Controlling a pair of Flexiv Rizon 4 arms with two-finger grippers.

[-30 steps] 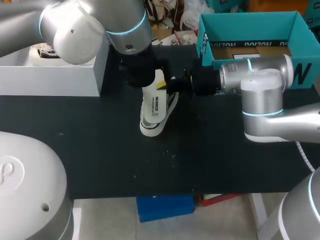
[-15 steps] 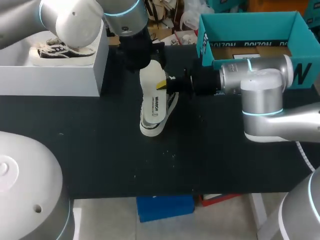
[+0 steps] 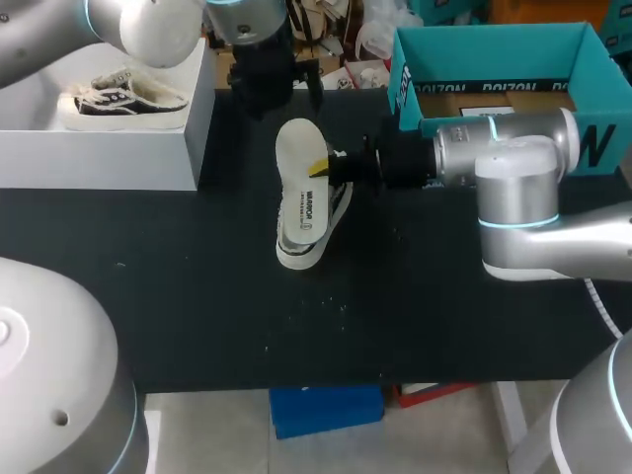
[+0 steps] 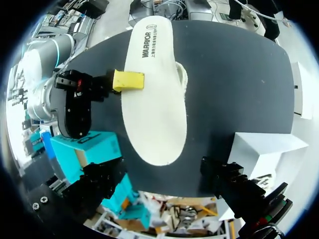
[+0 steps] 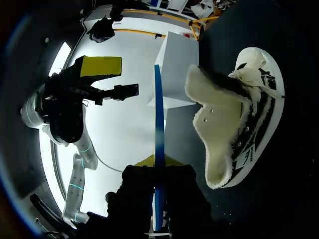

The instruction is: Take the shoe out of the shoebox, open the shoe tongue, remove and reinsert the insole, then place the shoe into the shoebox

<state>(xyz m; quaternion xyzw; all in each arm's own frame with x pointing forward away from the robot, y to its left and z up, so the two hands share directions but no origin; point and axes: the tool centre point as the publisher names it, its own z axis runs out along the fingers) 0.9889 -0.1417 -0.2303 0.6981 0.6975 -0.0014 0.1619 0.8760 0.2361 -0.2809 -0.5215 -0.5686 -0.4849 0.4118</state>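
White insole [image 3: 299, 156] is now standing free above the shoe [image 3: 311, 225] lying on the table [image 3: 197, 296]. The right gripper [image 3: 326, 166] is pinching its edge, while the left gripper [image 4: 162, 174], fingers spread and empty, is drawing away. Removal seems nearly done.

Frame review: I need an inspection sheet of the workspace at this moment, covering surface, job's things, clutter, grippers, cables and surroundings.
Surface: black table, a few pale specks.
Job's things: shoe on its sole mid-table, fleecy lining showing; white insole held over it; white box at the left with a second shoe on or in it; open teal box behind the right arm.
Clutter: nothing seen.
Grippers: right gripper shut on the insole's edge; left gripper open, beyond the insole's far end, touching nothing.
Cables: a pale one across the table's right front corner, beneath the right arm.
Surroundings: nobody reaches over the table.
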